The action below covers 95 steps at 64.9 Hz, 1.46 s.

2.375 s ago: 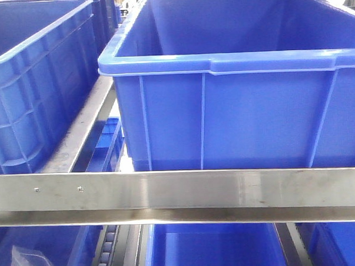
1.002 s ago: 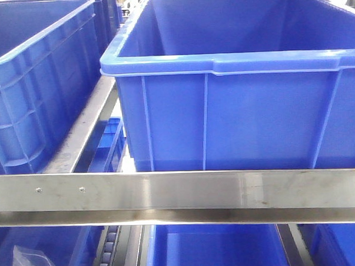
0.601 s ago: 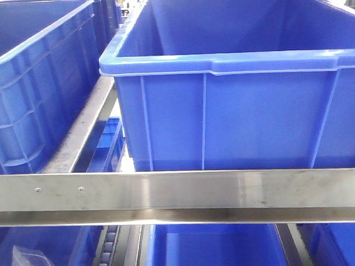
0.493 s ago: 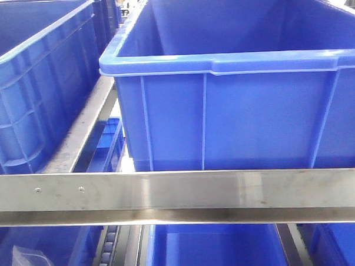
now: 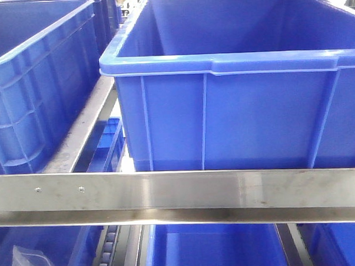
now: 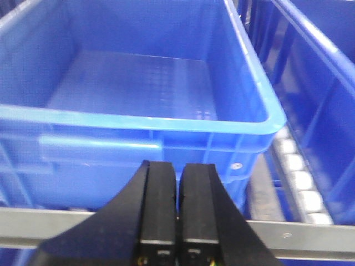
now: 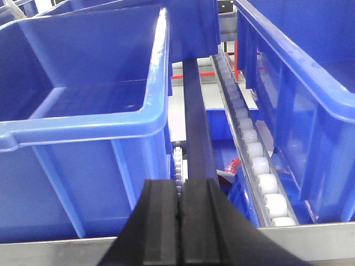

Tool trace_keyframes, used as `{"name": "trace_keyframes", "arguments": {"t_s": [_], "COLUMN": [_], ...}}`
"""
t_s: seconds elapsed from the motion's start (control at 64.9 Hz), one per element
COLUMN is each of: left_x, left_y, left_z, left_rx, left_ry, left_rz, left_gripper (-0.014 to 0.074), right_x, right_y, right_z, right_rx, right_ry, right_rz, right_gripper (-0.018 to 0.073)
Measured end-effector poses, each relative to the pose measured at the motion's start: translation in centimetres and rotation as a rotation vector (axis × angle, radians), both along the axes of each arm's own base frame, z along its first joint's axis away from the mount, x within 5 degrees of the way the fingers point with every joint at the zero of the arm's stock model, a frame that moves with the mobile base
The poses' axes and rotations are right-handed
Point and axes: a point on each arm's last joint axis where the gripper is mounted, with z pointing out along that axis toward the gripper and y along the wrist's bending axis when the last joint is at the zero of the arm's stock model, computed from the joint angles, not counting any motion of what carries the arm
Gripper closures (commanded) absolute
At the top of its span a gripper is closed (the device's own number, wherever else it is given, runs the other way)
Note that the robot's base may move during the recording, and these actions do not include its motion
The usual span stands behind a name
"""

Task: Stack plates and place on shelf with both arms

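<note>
A: Where do we stand with the plates?

B: We see none in any view. Only blue bins (image 5: 235,107) on a steel rack (image 5: 180,195) with roller tracks (image 7: 260,160); the nearest bin (image 6: 133,105) looks empty.

A: And our end effectors?

B: The left end effector (image 6: 177,221) has its fingers pressed together, holding nothing. The right end effector (image 7: 180,227) is likewise closed and empty.

A: So progress?

B: We judge that stacking and shelving are either finished out of sight or not begun; we cannot tell which.
</note>
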Motion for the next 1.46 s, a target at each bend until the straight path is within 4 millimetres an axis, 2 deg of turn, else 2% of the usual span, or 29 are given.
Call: {"name": "trace_keyframes", "arguments": {"t_s": [0.123, 0.324, 0.571, 1.465], "left_x": [-0.8, -1.7, -1.9, -1.9], "left_y": [0.1, 0.2, 0.3, 0.2], "left_z": [-1.2, -5.8, -5.8, -5.8], "left_rx": [0.012, 0.008, 0.052, 0.048], "left_ry": [-0.049, -0.091, -0.113, -0.113], "left_rz": [0.002, 0.002, 0.002, 0.002], "left_gripper": [0.0498, 0.0498, 0.0498, 0.0498], "right_x": [0.0, 0.0, 0.0, 0.0], "right_y": [0.0, 0.0, 0.0, 0.0], "right_z": [0.0, 0.0, 0.0, 0.0], "right_rx": [0.000, 0.000, 0.000, 0.000], "right_ry": [0.000, 0.000, -0.001, -0.001], "right_rz": [0.000, 0.000, 0.000, 0.000], "right_gripper": [0.0510, 0.0510, 0.0510, 0.0510]}}
